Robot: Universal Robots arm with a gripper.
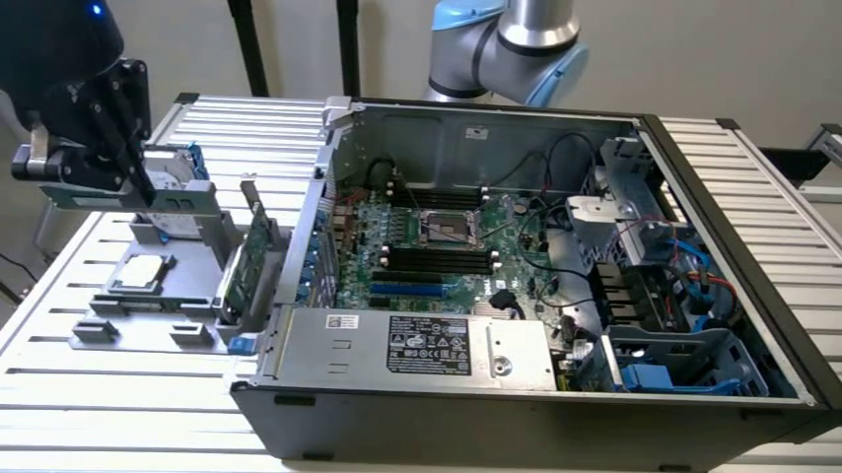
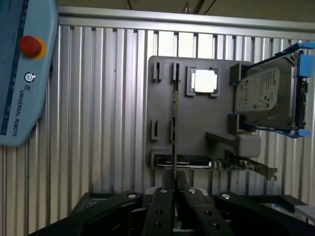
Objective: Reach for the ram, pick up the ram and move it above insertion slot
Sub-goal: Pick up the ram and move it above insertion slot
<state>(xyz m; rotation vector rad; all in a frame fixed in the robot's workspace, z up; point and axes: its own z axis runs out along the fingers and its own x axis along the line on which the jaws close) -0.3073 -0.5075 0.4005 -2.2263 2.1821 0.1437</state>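
Black two-finger gripper [image 2: 174,189] nipped nearly shut on thin green RAM stick [image 2: 174,132], lifted above grey parts tray [image 2: 197,128]; stick's long axis straight out from fingertips, edge-on.

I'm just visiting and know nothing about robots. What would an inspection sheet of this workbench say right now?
Surface: slatted metal table.
Job's things: ram held in the air above the grey holder tray; black memory slots lie in the open computer case.
Clutter: processor chip, hard drive and expansion card on the tray.
Hand: hand shut on the ram.
Cables: black and blue wires inside the case.
Surroundings: control pendant with a red button.
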